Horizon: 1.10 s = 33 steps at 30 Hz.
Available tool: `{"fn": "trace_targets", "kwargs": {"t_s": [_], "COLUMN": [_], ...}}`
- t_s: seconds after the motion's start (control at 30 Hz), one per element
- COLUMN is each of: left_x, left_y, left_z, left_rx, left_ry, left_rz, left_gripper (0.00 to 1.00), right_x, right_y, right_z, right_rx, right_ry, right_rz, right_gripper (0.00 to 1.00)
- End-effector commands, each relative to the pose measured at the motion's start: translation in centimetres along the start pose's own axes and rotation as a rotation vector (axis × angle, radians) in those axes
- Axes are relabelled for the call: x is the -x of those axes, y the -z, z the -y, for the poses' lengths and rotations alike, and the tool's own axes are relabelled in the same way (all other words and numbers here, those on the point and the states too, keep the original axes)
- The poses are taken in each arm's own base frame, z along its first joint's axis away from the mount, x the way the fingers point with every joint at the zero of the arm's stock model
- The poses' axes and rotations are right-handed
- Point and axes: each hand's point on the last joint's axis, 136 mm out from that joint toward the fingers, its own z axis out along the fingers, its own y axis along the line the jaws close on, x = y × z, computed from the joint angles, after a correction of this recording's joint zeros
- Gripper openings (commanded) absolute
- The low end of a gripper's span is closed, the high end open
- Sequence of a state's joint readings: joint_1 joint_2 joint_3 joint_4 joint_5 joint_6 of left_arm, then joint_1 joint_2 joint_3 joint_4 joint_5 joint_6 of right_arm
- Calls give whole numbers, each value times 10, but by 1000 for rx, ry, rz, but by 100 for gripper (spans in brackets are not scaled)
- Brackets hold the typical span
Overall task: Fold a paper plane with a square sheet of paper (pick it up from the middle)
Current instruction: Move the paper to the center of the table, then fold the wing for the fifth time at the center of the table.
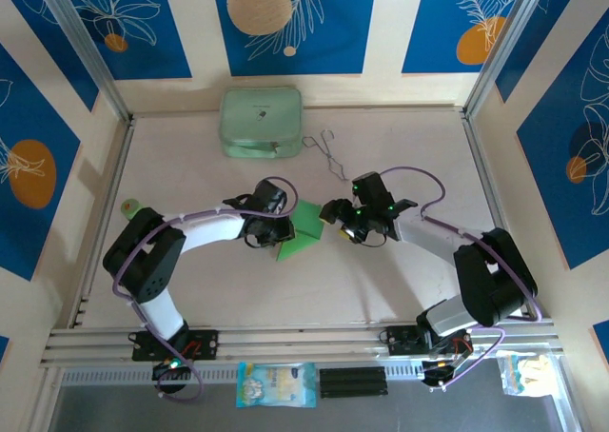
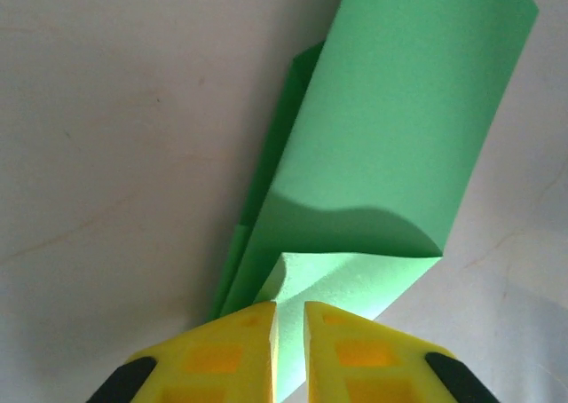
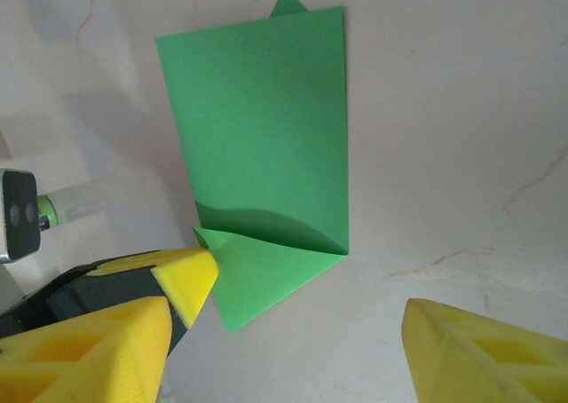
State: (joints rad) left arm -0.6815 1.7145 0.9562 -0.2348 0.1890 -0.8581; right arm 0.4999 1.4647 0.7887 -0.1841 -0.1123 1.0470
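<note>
The square sheet of paper (image 1: 303, 230), already folded, is found at frame centre on the surface (image 1: 190, 166). Its long axis is seen running up and right from the left pincer (image 2: 288, 310), which is pinched narrow on its lower corner. The right pincer (image 3: 284, 332) is spread wide just beside it.

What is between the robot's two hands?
The folded green paper lies between the left gripper and the right gripper. The top view shows this best.
</note>
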Motion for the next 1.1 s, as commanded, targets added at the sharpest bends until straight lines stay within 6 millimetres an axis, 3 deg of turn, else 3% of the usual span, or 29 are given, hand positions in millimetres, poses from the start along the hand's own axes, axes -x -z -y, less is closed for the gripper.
{"fn": "trace_targets", "kwargs": {"t_s": [0.0, 0.47, 1.07], "left_x": [2, -22, -28], "left_y": [-7, -21, -23], "left_z": [-8, -39, -42], "left_rx": [45, 83, 69], "left_ry": [-11, 91, 96], "left_rz": [10, -14, -24], "left_gripper": [15, 11, 10], "right_x": [-7, -32, -35], "right_y": [-7, -42, -61], "right_z": [-6, -2, 3], "right_rx": [23, -32, -67], "right_ry": [-16, -65, -113], "right_rz": [-36, -115, -118], "right_gripper": [68, 50, 36]}}
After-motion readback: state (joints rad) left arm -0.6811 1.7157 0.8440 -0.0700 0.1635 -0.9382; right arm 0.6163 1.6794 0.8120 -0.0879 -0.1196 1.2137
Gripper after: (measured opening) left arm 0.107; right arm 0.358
